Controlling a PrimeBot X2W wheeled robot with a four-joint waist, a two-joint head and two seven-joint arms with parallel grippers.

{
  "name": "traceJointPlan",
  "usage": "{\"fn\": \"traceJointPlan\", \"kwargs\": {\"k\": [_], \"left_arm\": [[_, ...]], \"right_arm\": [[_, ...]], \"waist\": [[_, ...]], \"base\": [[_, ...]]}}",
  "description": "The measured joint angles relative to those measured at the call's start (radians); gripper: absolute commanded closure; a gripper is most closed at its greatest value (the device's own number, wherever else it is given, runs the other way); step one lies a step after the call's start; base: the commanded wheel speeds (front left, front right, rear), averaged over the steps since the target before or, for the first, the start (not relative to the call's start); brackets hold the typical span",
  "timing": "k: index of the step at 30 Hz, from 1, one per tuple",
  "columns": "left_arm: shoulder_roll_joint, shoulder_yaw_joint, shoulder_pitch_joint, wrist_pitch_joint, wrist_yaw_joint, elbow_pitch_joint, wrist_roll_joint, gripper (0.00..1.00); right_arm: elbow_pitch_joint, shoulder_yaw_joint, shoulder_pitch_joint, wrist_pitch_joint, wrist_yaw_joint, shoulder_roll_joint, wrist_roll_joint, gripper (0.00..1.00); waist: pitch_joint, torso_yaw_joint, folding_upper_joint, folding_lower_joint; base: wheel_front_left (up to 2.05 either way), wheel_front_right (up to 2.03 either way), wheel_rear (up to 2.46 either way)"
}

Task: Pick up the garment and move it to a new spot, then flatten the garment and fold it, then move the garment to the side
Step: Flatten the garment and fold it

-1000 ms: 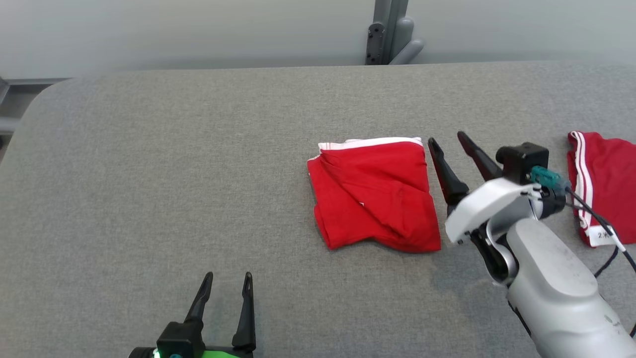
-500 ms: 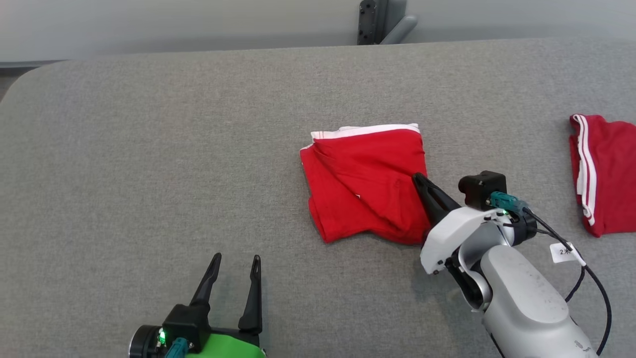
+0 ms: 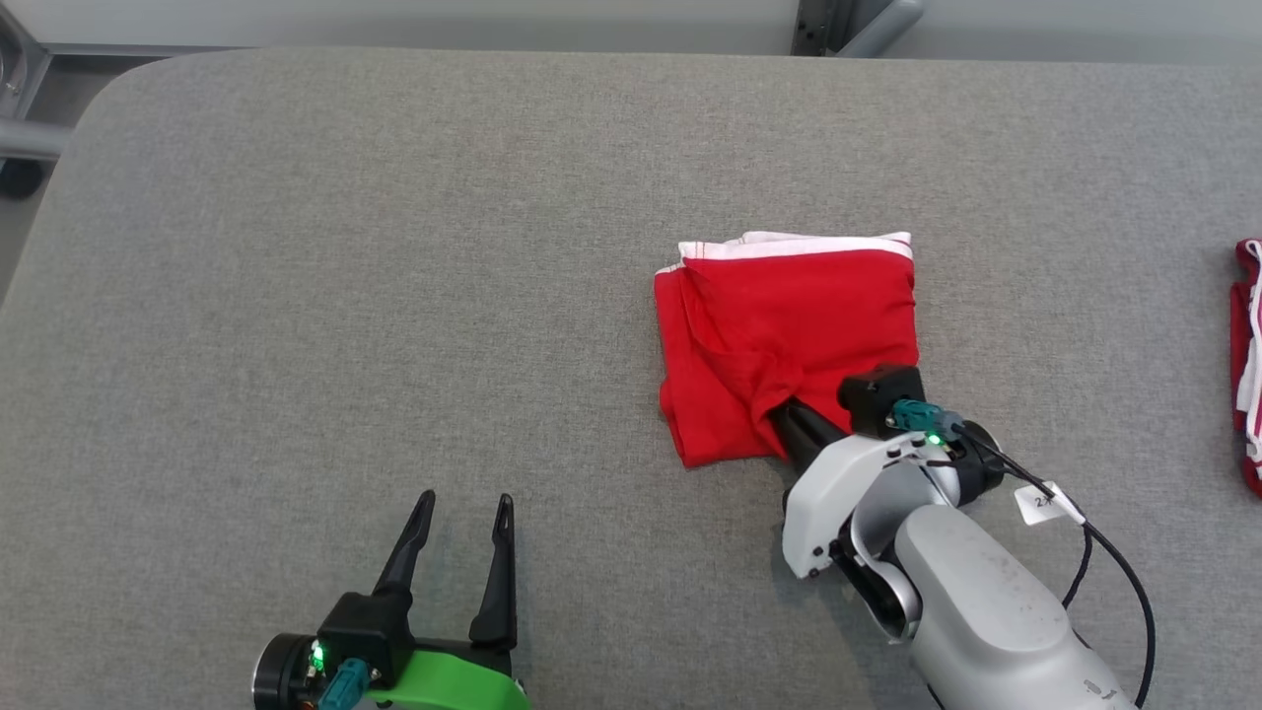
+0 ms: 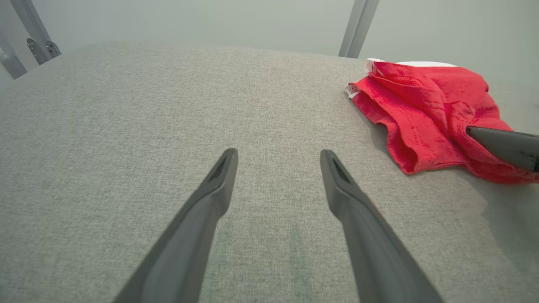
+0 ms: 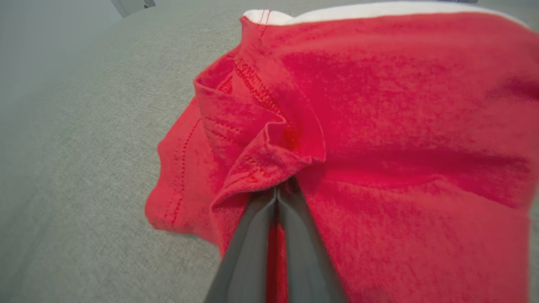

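1. On the grey fabric table (image 3: 296, 247), right of centre, lies the folded red garment (image 3: 789, 316).
2. The right gripper (image 5: 276, 191) pinches its near fold; the left gripper (image 3: 465, 499) stands open, well apart.
3. Pale wall and metal post (image 3: 838, 15) behind.

- Bare table (image 3: 296, 296) lies open to the left of the garment (image 3: 789, 325) and beyond it.
- The right gripper (image 3: 789, 422) and its arm (image 3: 976, 611) block the garment's near right corner.
- A red cloth (image 3: 1247, 365) lies at the far right edge, with a bare strip between it and the garment.
- The left gripper (image 3: 461, 518) stands over bare table, well apart from the garment.
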Motion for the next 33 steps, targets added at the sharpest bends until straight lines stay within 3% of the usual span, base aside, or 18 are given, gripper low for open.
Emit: {"fn": "traceJointPlan", "kwargs": {"k": [12,19,25,30,32,33], "left_arm": [[-0.001,-0.012,-0.007,0.0,0.009,0.006,-0.025,0.0],[-0.001,0.006,0.02,0.0,0.021,-0.005,-0.033,0.0],[-0.001,0.062,0.063,0.0,0.026,-0.022,-0.023,0.0],[-0.001,0.11,0.098,0.0,0.024,-0.037,-0.007,0.0],[-0.001,0.128,0.106,0.0,0.021,-0.045,-0.004,0.0],[-0.001,0.137,0.112,0.0,0.02,-0.048,-0.001,0.0]], "right_arm": [[0.03,0.227,-0.028,0.005,0.0,0.001,0.107,1.0],[0.003,0.302,-0.02,-0.059,0.0,0.002,0.114,1.0],[-0.069,0.228,0.053,-0.138,0.0,-0.005,0.047,1.0],[-0.22,0.034,0.172,-0.175,0.0,-0.069,-0.017,1.0],[-0.302,-0.052,0.234,-0.183,0.0,-0.087,-0.034,0.57],[-0.342,-0.095,0.265,-0.186,0.0,-0.094,-0.044,0.0]], "waist": [[-0.023,0.054,0.0,0.0],[-0.064,0.05,0.0,0.0],[-0.107,0.012,0.0,0.0],[-0.158,-0.028,0.0,0.0],[-0.18,-0.042,0.0,0.0],[-0.19,-0.049,0.0,0.0]], "base": [[0.0,0.0,0.0],[0.0,0.0,0.0],[0.0,0.0,0.0],[0.0,0.0,0.0],[0.0,0.0,0.0],[0.0,0.0,0.0]]}}
